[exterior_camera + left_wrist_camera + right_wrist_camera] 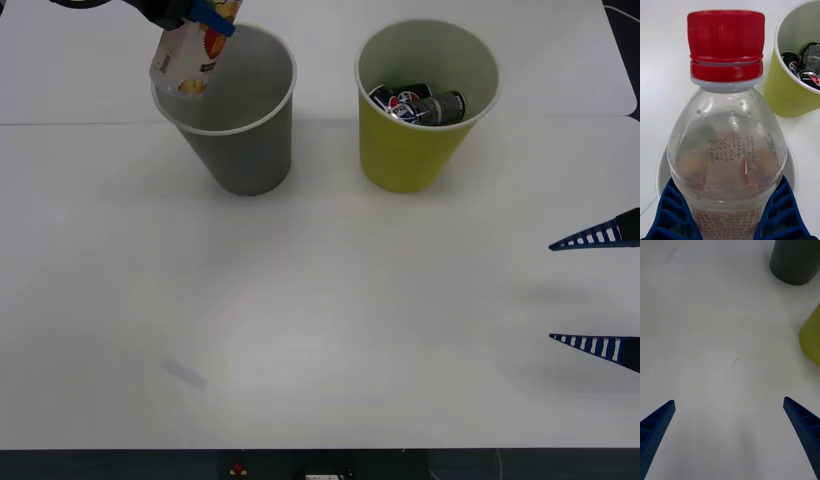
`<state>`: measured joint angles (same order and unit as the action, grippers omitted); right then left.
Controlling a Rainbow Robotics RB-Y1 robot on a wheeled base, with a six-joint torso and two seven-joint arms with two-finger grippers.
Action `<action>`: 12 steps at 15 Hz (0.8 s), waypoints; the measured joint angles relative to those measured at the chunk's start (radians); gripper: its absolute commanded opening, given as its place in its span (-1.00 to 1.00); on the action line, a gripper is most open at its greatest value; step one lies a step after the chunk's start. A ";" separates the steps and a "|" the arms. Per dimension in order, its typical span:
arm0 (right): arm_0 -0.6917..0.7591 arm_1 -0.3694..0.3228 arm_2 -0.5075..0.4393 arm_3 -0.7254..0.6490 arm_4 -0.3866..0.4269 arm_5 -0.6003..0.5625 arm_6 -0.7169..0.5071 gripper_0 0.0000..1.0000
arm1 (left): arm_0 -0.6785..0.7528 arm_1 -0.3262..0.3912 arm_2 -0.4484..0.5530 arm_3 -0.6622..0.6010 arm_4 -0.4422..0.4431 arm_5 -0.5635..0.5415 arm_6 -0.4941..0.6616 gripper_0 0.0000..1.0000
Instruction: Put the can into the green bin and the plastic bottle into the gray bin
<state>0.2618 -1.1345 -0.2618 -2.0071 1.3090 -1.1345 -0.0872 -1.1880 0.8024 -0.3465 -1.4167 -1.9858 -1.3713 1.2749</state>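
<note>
**Bottle held over the gray bin, cans in the green bin**

Bottle and left gripper [205,12] sit at the far left of the front view, where the picture's top edge cuts off most of the gripper, leaving a dark body and one blue finger. The plastic bottle [188,55] hangs tilted there, its lower end at the near-left rim of the gray bin [245,150]; its cap is out of sight in this view. Whether the bottle touches the rim cannot be told.

The left wrist view supplies what the front view lacks. It shows the red screw cap and clear shoulder of the plastic bottle [727,123], a printed date code on the plastic, and the blue ribbed fingers [673,210] pressed against both sides of the bottle's body, pinching it. The pale rim of the gray bin [661,176] curves behind the bottle; most of the bin is hidden by it.

The green bin [410,155] stands upright just beside the gray bin, on its right, on the white table [320,330]. Dark cans [420,104] lie inside it; their exact number is hard to make out.

The right gripper [598,290] enters at the right edge of the front view, well apart from both bins, with only its two blue fingertips visible. The right wrist view shows its fingers [657,427] spread wide over bare table, holding nothing, with just the outer walls of both bins at the frame edge.
</note>
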 measured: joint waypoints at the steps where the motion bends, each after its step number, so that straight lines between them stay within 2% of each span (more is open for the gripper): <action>1: 0.000 0.000 0.000 0.000 0.000 0.000 0.000 1.00 | -0.002 -0.005 -0.013 0.004 -0.005 0.016 0.000 -1.00; 3: 0.000 0.000 0.000 0.000 0.000 0.000 0.000 1.00 | -0.002 -0.014 -0.020 0.005 -0.014 0.027 0.000 -1.00; 4: 0.000 0.000 0.000 0.000 0.000 0.000 0.000 1.00 | -0.001 -0.016 -0.020 0.006 -0.016 0.027 -0.001 -0.71; 5: 0.000 0.000 0.000 0.000 0.000 0.000 0.000 1.00 | -0.001 -0.017 -0.020 0.006 -0.016 0.027 -0.003 0.13; 6: 0.000 0.000 0.000 0.000 0.000 0.000 0.000 1.00 | -0.001 -0.017 -0.020 0.007 -0.015 0.026 -0.007 0.68; 7: 0.000 0.000 0.000 0.000 0.000 0.000 0.000 1.00 | -0.001 -0.017 -0.020 0.006 -0.013 0.025 -0.011 1.00; 12: 0.000 0.000 0.000 0.000 0.000 0.000 0.000 1.00 | 0.007 -0.012 -0.014 0.005 0.023 0.003 -0.064 1.00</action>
<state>0.2618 -1.1345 -0.2618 -2.0071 1.3090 -1.1345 -0.0873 -1.1810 0.7901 -0.3601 -1.4119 -1.9625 -1.3679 1.2112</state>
